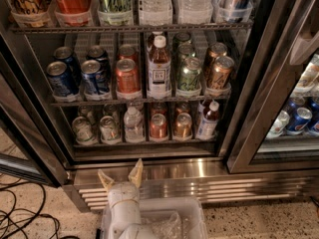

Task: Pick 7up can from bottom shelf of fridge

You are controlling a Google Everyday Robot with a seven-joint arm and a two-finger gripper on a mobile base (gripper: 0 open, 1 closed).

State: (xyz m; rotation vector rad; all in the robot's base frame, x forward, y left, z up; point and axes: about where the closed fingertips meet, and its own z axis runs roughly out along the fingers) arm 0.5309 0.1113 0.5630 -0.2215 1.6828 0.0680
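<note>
Camera view: the pick had not begun. The gripper [119, 172] hung low in front of the fridge [247, 133], level with its ribbed base grille [234, 190] and below the bottom shelf [144, 144], its 2 pale fingers [135, 169] spread wide with nothing between them. The 7up can [108, 129] stood untouched at the front of its lane, second from the left on that shelf, above the claw and slightly to its left. A near-identical pale can [82, 130] sat just beside it on the left, so telling the 2 apart was uncertain. By my judgement, the reach in, the grasp and the withdrawal all remained.

The bottom shelf also held a water bottle [133, 124], 2 copper cans [158, 126] and a small labelled bottle [208, 120]. The rack above carried blue cans [60, 78], an orange-red can [127, 76], a tea bottle [159, 66], green cans [189, 75] and bronze cans [219, 72]. A clear bin [197, 218] behind the gripper held something I could not make out.
</note>
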